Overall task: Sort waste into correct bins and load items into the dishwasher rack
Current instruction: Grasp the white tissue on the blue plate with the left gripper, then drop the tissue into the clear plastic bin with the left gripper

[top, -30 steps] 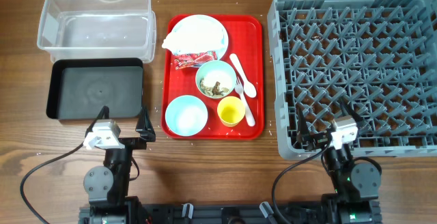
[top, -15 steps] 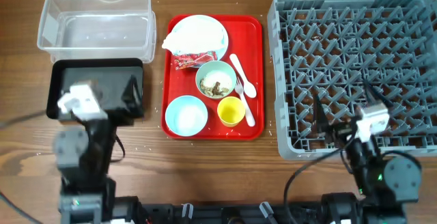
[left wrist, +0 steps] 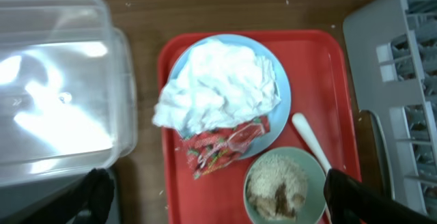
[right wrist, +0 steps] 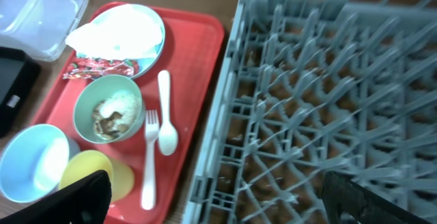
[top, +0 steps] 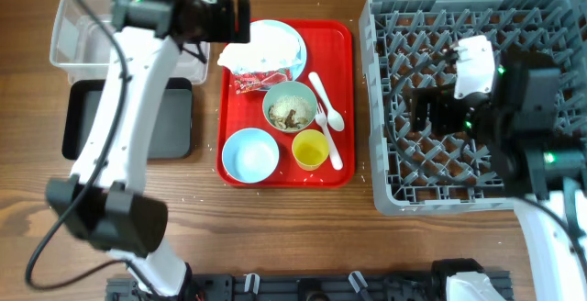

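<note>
A crumpled white napkin [top: 258,50] lies on the light blue plate [top: 295,48], with the red wrapper [top: 260,82] at the plate's near edge. The pale green bowl [top: 290,106] holds rice scraps [left wrist: 276,190]. The light blue bowl [top: 249,154], yellow cup [top: 310,150], spoon [top: 326,99] and fork [top: 328,145] lie near them. My left gripper [left wrist: 222,200] is open and empty, high above the napkin [left wrist: 218,87]. My right gripper [right wrist: 225,197] is open and empty above the grey rack's [top: 477,90] left edge.
All the items rest on a red serving tray [top: 346,39] in the middle. The clear tub [top: 128,30] stands at the far left, with the black tray [top: 92,122] just in front of it. My left arm reaches over both.
Both arms rose from the table's front edge. The left one swung up toward the tub and plate. The right one moved over the rack.
</note>
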